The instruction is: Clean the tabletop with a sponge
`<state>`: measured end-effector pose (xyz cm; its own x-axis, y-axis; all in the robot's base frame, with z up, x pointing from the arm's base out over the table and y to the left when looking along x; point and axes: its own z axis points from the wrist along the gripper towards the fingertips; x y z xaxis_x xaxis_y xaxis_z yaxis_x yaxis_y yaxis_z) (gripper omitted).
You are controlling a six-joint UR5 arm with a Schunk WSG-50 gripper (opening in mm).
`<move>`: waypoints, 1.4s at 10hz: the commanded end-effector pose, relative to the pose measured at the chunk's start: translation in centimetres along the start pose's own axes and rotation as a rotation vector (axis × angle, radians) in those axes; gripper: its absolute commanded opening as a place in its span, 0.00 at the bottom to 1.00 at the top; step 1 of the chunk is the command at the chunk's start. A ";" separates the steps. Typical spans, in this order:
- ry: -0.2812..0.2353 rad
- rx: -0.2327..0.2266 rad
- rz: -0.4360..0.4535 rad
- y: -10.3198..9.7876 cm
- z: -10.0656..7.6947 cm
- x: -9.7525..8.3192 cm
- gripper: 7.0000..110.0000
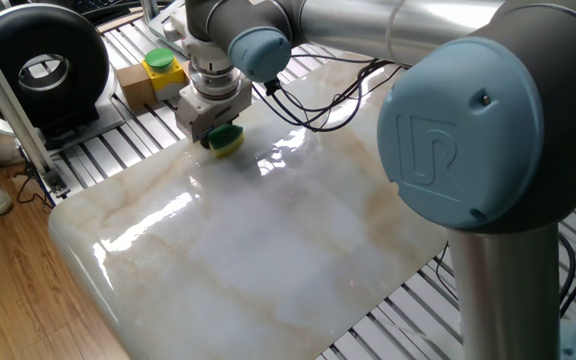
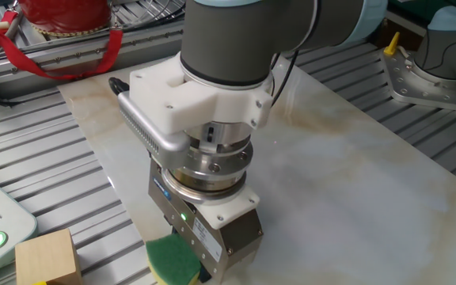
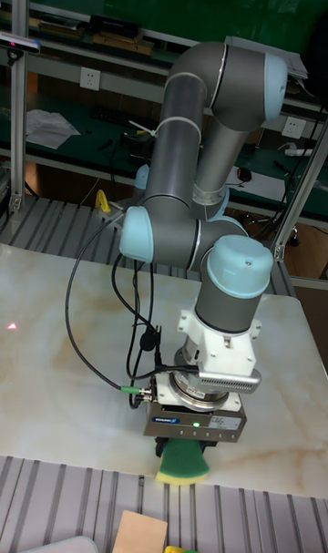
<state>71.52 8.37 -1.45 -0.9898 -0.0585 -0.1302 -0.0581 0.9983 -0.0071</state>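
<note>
The sponge [image 1: 225, 140], green on top and yellow beneath, is pressed against the white marble-look tabletop [image 1: 268, 240] near its far left edge. My gripper [image 1: 219, 134] points straight down and is shut on the sponge. In the other fixed view the sponge [image 2: 172, 260] sticks out to the left of the gripper body [image 2: 212, 237], at the slab's near edge. The tall fixed view shows the sponge [image 3: 181, 465] under the gripper [image 3: 185, 448], right at the front rim of the tabletop [image 3: 64, 380]. The fingertips are hidden by the gripper body.
A yellow-and-green button beside a wooden block [image 1: 156, 72] stands just beyond the slab on the ribbed metal slats [image 1: 118, 150]. A black round device [image 1: 38, 65] sits at the far left. A red basket [image 2: 62, 20] and a wooden block [image 2: 46, 257] lie off the slab. Black cables [image 1: 318, 100] trail across the tabletop.
</note>
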 end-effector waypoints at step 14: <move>0.020 -0.036 0.064 3.8 -0.4 0.3 0.00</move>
<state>71.07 11.19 -1.14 -0.9936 -0.0207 -0.1113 -0.0235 0.9994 0.0238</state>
